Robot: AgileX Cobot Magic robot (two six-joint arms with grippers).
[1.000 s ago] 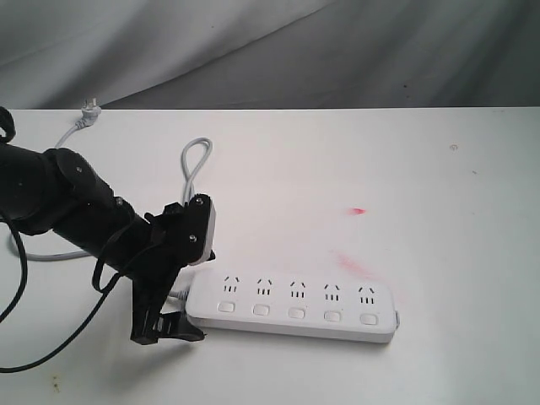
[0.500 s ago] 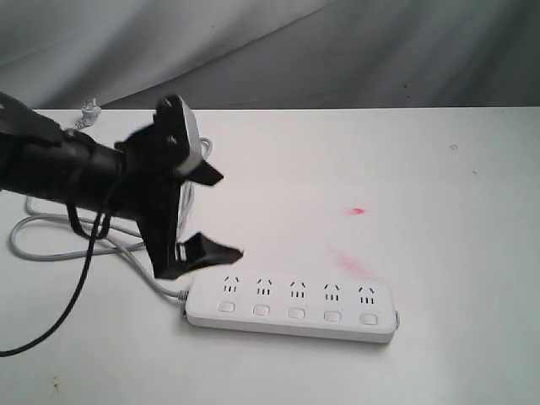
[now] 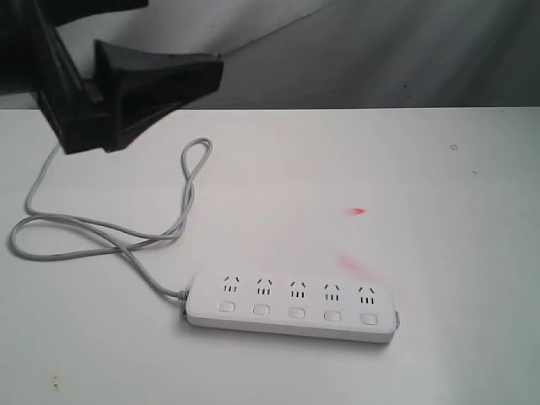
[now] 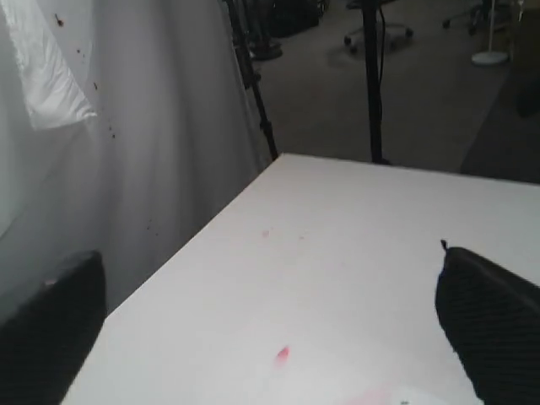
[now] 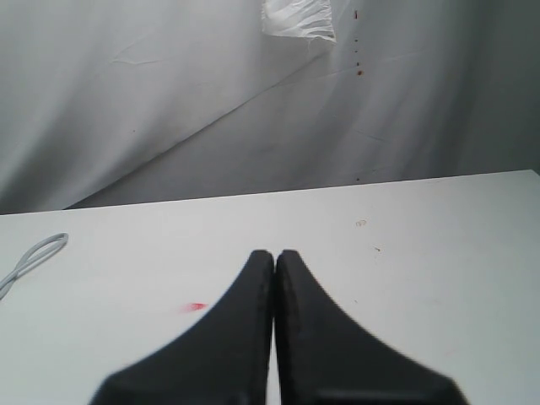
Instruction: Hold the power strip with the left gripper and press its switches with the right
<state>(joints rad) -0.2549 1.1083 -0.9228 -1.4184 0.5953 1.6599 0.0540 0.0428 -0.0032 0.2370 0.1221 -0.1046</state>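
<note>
Since a second ago my left gripper [image 4: 266,270] has gone up from the strip's [image 3: 291,305] left end to the upper left of the exterior view, jaws spread wide and empty. The strip lies flat on the table [image 3: 472,253] near the front edge, switches [image 3: 296,312] up, cord [image 3: 110,229] looping left. My right gripper [image 5: 274,257] hangs over the table, jaws pressed together.

Power strip [image 3: 291,322] on the table [image 3: 439,186], toward its near side.
Switches [image 3: 296,312] run before the sockets [image 3: 297,290]; the cord [image 3: 110,228] leaves the left end and loops behind-left.
</note>
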